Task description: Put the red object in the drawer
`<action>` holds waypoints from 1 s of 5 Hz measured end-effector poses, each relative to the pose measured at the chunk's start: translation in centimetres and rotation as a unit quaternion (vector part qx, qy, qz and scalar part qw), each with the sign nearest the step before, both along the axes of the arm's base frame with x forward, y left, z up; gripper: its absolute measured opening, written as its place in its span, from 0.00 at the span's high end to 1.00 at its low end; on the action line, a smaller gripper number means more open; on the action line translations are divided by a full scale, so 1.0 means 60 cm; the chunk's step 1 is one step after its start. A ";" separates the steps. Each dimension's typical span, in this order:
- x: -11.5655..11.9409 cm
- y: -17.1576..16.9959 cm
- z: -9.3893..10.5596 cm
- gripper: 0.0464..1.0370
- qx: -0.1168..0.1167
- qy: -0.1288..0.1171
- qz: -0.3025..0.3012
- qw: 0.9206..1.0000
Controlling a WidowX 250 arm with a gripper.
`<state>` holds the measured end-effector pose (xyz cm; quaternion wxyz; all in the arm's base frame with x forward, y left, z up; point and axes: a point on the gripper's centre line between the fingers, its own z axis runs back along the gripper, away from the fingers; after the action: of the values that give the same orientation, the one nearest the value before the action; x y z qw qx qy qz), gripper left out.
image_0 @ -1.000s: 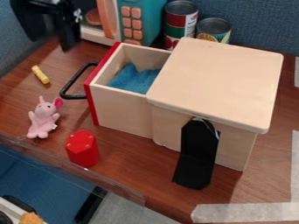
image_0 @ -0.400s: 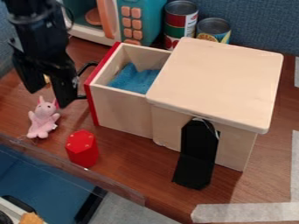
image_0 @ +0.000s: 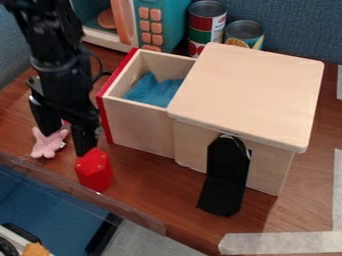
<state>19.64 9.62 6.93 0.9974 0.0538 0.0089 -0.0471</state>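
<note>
The red block (image_0: 93, 171) stood upright on the near left of the table (image_0: 153, 175), its long axis vertical. Just beyond it and slightly left hung the gripper (image_0: 65, 144), its fingers spread, so straddling the block seemed to need a shift nearer and rightward. Farther off, to the right, the drawer (image_0: 139, 122) stood open.

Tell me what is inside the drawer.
A blue cloth lies in the drawer. Anything under the cloth, or farther back beneath the wooden top, is covered and cannot be seen.
</note>
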 end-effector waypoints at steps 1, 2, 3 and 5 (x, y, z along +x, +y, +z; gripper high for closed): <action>-0.004 -0.007 -0.018 0.04 -0.001 0.013 -0.006 1.000; -0.007 -0.012 -0.025 0.04 -0.006 0.010 -0.006 1.000; -0.005 -0.018 -0.026 0.04 -0.015 0.005 -0.002 1.000; -0.002 -0.026 -0.027 0.04 -0.031 -0.001 0.002 1.000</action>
<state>19.53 8.04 5.33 0.9987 0.0233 0.0069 -0.0457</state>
